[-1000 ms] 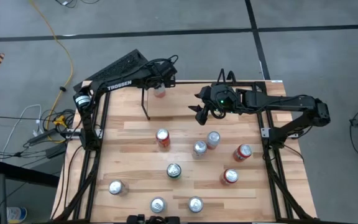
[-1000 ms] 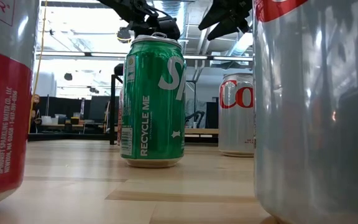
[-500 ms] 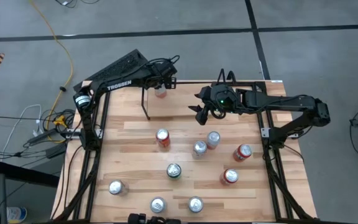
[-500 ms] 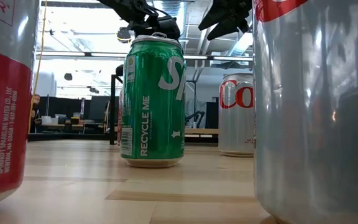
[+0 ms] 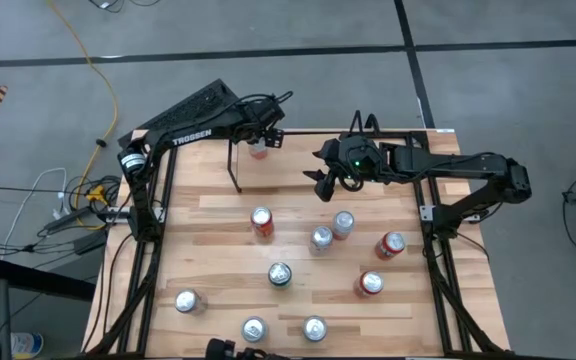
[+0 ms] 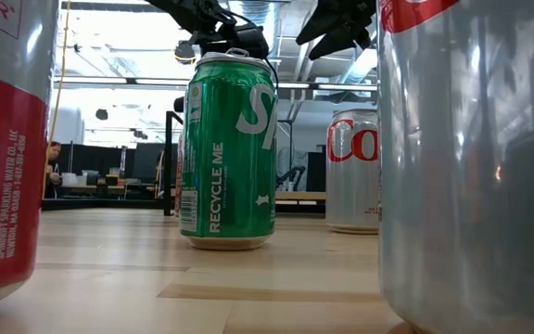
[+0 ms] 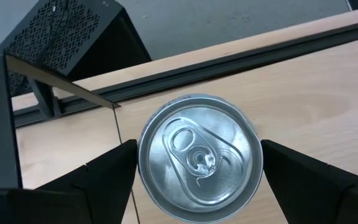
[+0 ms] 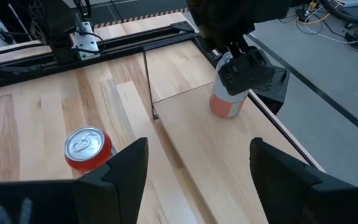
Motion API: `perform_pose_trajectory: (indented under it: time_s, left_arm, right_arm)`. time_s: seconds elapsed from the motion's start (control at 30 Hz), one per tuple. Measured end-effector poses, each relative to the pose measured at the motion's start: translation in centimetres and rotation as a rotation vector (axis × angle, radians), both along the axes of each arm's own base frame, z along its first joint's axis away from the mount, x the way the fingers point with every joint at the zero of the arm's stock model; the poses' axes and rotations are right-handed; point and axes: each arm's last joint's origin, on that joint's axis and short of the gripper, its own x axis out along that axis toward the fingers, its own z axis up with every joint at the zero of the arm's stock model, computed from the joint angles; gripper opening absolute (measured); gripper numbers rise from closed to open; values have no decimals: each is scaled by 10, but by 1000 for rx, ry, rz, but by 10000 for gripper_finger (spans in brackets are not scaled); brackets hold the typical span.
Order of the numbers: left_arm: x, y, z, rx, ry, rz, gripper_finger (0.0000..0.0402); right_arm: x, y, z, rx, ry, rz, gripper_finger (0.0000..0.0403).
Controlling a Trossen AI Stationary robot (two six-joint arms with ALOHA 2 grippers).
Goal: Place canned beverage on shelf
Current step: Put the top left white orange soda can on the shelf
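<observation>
A red-and-white can [image 5: 258, 150] is at the table's far edge, over the light wood floor [image 8: 197, 137] of the shelf, just right of the shelf's black wire end [image 5: 234, 168]. My left gripper [image 5: 265, 138] is shut on it. In the left wrist view I look down on the can's silver top [image 7: 197, 158], with the wire end [image 7: 73, 91] beside it. Whether the can's base touches the shelf floor, I cannot tell. My right gripper [image 5: 323, 186] hangs open over the right part of the shelf with nothing between its fingers [image 8: 126, 165]. My left gripper pinches the can's round wall near its top [image 7: 145, 165] between its two fingers, one on each opposite side. The fingers slant down from above and from the table's left. The can's lower half [image 8: 224, 107] shows below them, nearly upright, slightly tilted.
Several more cans stand on the tabletop nearer the front, among them a red one [image 5: 261, 221], a silver pair [image 5: 332, 230] and a green one [image 5: 280, 274]. The green can [image 6: 228, 148] fills the low view's middle. A black tubular frame [image 5: 433, 230] borders the table.
My left gripper has rolled a little about its own pointing line while staying in place, the can still between its fingers at the shelf. My right gripper has kept still.
</observation>
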Motion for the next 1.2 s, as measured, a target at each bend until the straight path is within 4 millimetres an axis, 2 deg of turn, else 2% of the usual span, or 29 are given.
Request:
perform_pose_trajectory:
  time_s: [0.17, 0.43, 0.53, 1.03, 1.2]
  left_arm:
    - [-1, 2, 0, 5, 9, -17, 319]
    - [-2, 4, 2, 21, 31, -30, 347]
    - [-3, 3, 2, 9, 15, 8, 348]
    - [0, 4, 8, 9, -42, -32, 348]
    - [3, 5, 23, 16, -76, -105, 348]
  right_arm:
    - [0, 1, 0, 9, -1, 18, 260]
    - [0, 1, 0, 13, -1, 26, 260]
    - [0, 1, 0, 13, -1, 26, 260]
    - [0, 1, 0, 10, 3, 25, 261]
    - [0, 1, 0, 8, -2, 23, 261]
